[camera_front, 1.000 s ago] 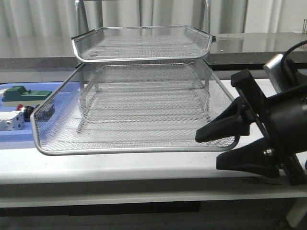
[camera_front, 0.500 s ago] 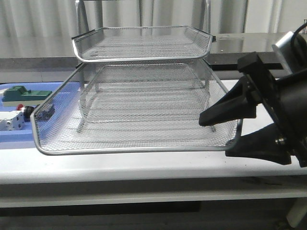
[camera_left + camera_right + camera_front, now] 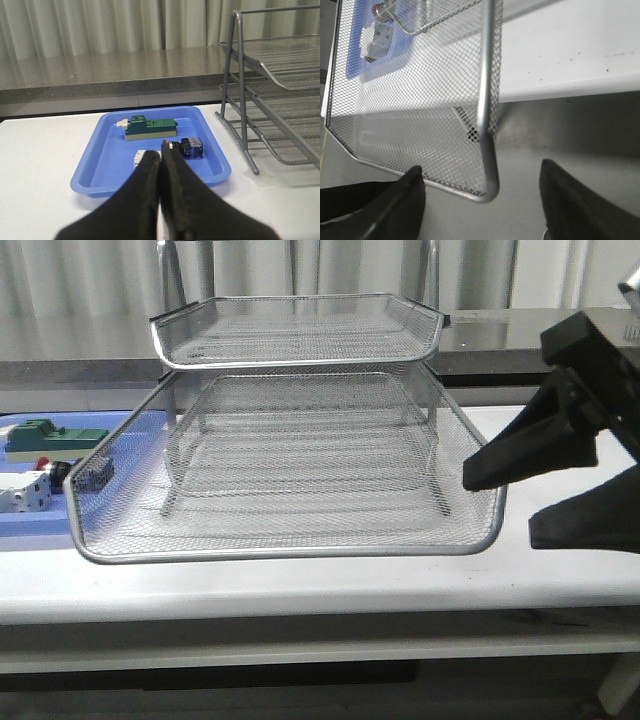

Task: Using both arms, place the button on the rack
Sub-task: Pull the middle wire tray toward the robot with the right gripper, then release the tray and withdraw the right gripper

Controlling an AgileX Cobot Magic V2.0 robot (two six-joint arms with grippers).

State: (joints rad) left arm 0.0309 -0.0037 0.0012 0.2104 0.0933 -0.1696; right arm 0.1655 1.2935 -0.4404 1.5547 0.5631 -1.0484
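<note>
No readable writing shows on the button (image 3: pixel 186 147) or rack (image 3: pixel 290 480).

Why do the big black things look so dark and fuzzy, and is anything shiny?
Front view: the right tool sits close to the camera, so it is a soft black shape; the rack wire glints. Left wrist view: the left tool is blurred, while the blue tray and the button look sharp. Right wrist view: the rack rim shines against the pale table.
</note>
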